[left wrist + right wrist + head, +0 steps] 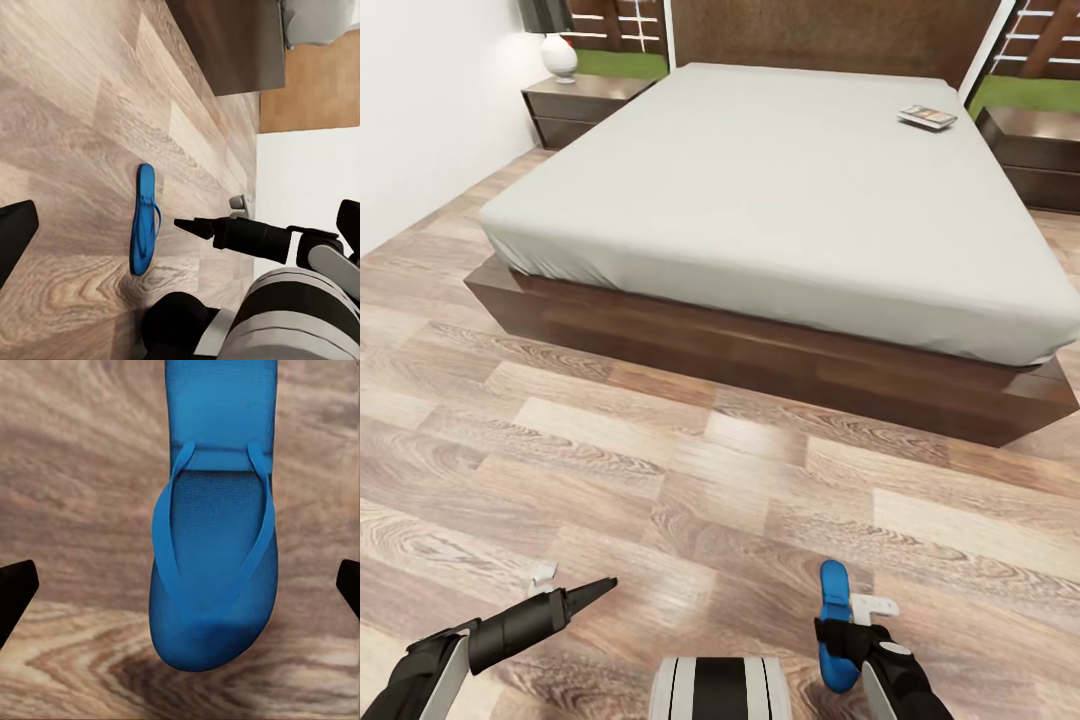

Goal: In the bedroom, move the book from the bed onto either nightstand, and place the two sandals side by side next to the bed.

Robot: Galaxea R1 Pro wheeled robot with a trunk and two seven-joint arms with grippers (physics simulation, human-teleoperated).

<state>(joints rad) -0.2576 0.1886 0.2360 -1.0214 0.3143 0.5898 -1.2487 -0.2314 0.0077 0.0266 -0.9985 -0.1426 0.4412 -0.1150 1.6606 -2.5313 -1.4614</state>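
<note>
Over the plank floor [660,480], I'm hovering my right claw [180,585], spread wide, above the sandal [214,547], lining up a grab; left claw [595,590] spread open.

A home bedroom, low bed [780,190] with grey mattress, nightstands [582,105] flanking the headboard, lamp [559,55], wood-plank floor [660,480], white wall [430,100]

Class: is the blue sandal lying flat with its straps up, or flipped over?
Flat, straps up. The right wrist view shows the sandal on the floor, both straps arching over its sole.
</note>
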